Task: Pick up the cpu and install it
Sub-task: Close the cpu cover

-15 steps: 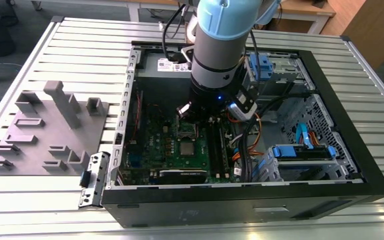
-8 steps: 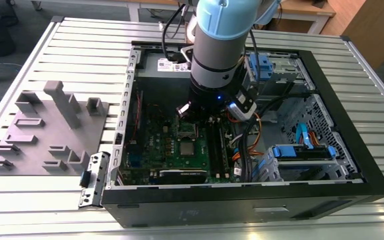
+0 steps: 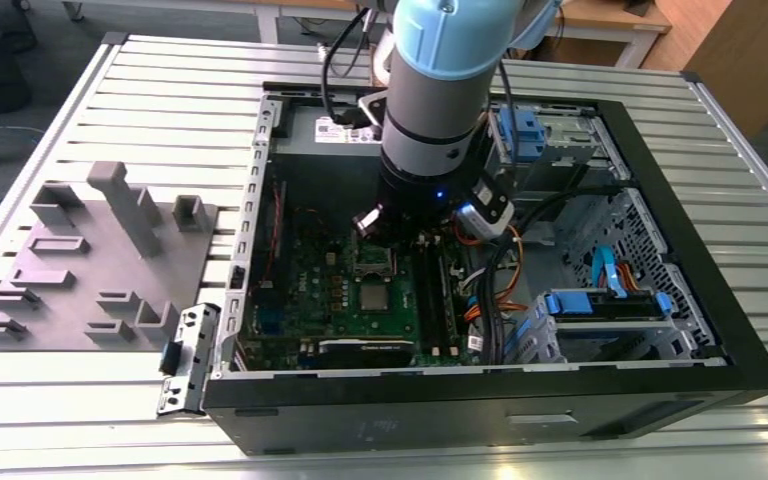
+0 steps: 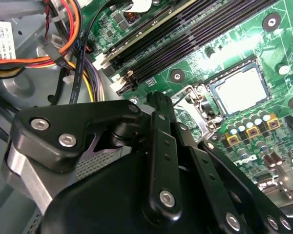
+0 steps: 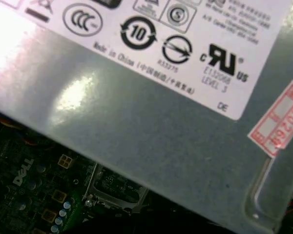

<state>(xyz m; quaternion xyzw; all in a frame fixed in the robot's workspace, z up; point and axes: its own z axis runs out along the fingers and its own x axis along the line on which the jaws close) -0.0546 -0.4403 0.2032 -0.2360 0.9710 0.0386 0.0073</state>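
- gripper (image 4: 161, 126): black linkage, closest to the lens in the second wrist view; it is shut and holding nothing.
- grey tray (image 3: 84, 260): on the slatted table (image 3: 117, 80), at the exterior view's left, outside the computer case (image 3: 491, 400).
- green motherboard (image 3: 307, 280): flat on the case floor.
- cpu (image 3: 375, 297): silver square lying in its socket on the motherboard, with the metal frame (image 3: 375, 262) swung open just beside it; apart from the gripper in the second wrist view (image 4: 241, 90).
- arm (image 3: 438, 100): reaches down into the case, above the metal frame.
- power supply (image 5: 136, 126): grey box with a white label, in the first wrist view.
- drive bays (image 3: 598, 300): blue tabs, at the exterior view's right.
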